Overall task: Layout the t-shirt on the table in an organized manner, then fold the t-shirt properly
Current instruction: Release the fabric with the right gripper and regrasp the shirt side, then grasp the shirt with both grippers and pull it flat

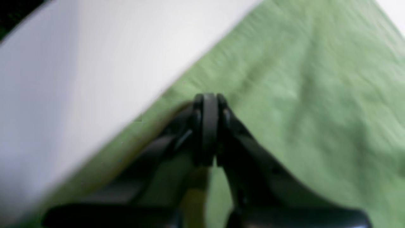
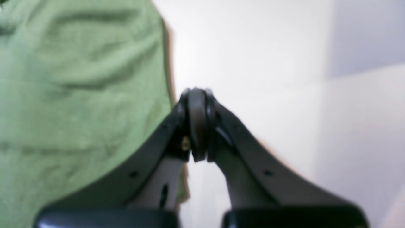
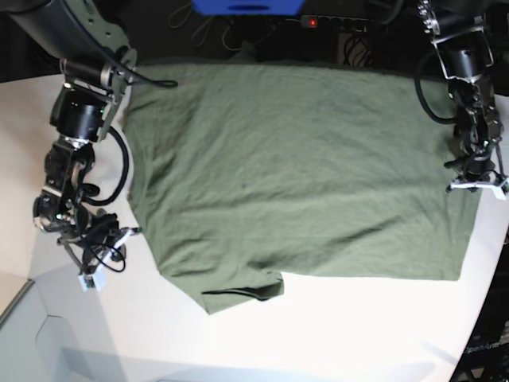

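The olive-green t-shirt (image 3: 302, 167) lies spread flat and lightly wrinkled on the white table (image 3: 334, 318), with one sleeve (image 3: 238, 293) pointing to the front. My left gripper (image 3: 475, 188) is shut at the shirt's right edge. In the left wrist view its tips (image 1: 208, 98) sit over the shirt (image 1: 316, 95) just inside the edge, beside the bare table (image 1: 95, 63). My right gripper (image 3: 131, 231) is shut at the shirt's left edge. In the right wrist view its tips (image 2: 197, 93) sit just off the shirt (image 2: 79, 95), over the table (image 2: 253, 47). No cloth shows between either pair of pads.
A blue object (image 3: 246, 6), a power strip with a red light (image 3: 342, 22) and cables lie behind the table's back edge. The table's curved front edge (image 3: 24, 298) runs at the lower left. Both wrist views are blurred.
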